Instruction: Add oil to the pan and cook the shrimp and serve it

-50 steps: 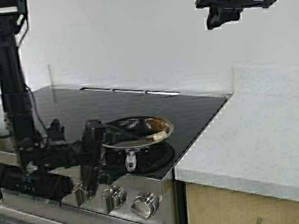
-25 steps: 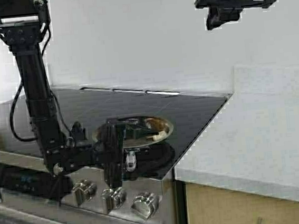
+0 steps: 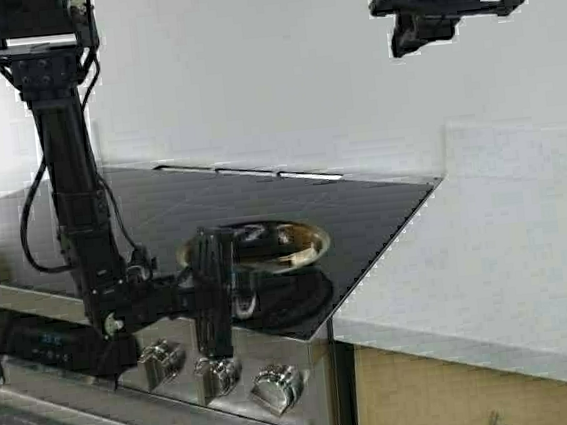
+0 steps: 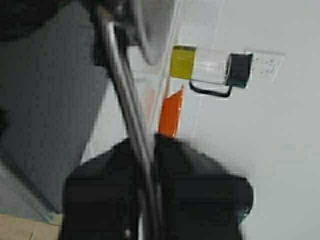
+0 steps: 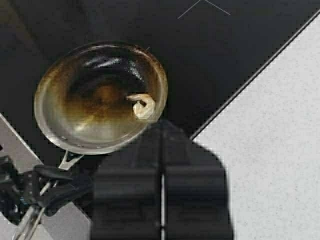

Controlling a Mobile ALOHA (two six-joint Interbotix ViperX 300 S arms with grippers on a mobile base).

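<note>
— Pan [image 5: 97,97]: shiny steel outside, dark brown inside, with golden patches?
— Yes. Pale whitish shrimp [image 5: 144,106] in it.
— Black glossy stove top [image 3: 364,215], white speckled counter [image 3: 488,253]?
— Correct. Also yellow-green oil [image 4: 183,62] in clear jug [image 4: 212,66] with black lid, orange bowl [image 4: 171,114] beside.

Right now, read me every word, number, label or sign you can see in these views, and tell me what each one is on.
No text can be read in any view.
Stove control panel: small lit blue marks, too small to read.
Stove knobs: no markings can be made out.
Oil jug: no label shows.
Pan: no stamp or brand shows.
</note>
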